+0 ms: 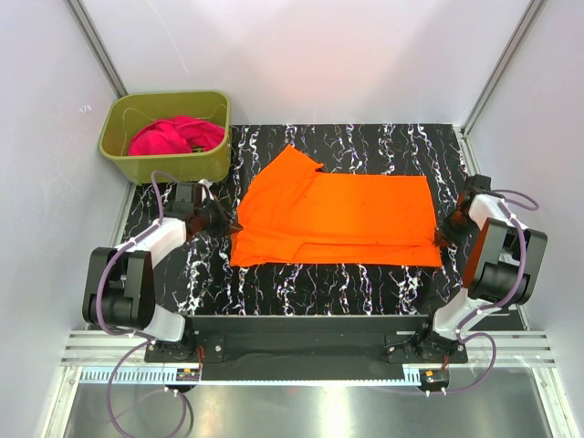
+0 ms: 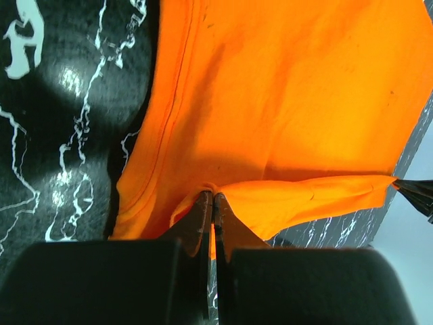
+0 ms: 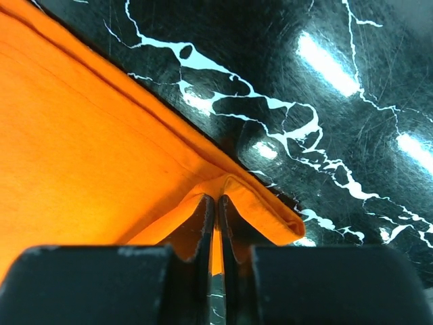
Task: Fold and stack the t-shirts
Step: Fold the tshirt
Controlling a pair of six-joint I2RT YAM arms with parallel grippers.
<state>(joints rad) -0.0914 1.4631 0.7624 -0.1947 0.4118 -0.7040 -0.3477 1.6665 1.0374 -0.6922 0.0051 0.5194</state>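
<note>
The orange t-shirt [image 1: 338, 219] lies spread on the black marbled table [image 1: 365, 283], its near edge folded over into a strip along the front. My left gripper [image 1: 230, 222] is shut on the shirt's left end; the left wrist view shows cloth [image 2: 284, 88] pinched between the closed fingertips [image 2: 213, 196]. My right gripper [image 1: 442, 239] is shut on the right near corner, where the hem [image 3: 81, 135] bunches around its tips [image 3: 216, 198]. The magenta-pink t-shirt [image 1: 173, 137] lies crumpled in the tub.
An olive-green tub [image 1: 173, 168] stands at the table's far left corner. White walls enclose the table on three sides. Bare marbled table surface [image 3: 325, 101] shows beyond the shirt's right edge.
</note>
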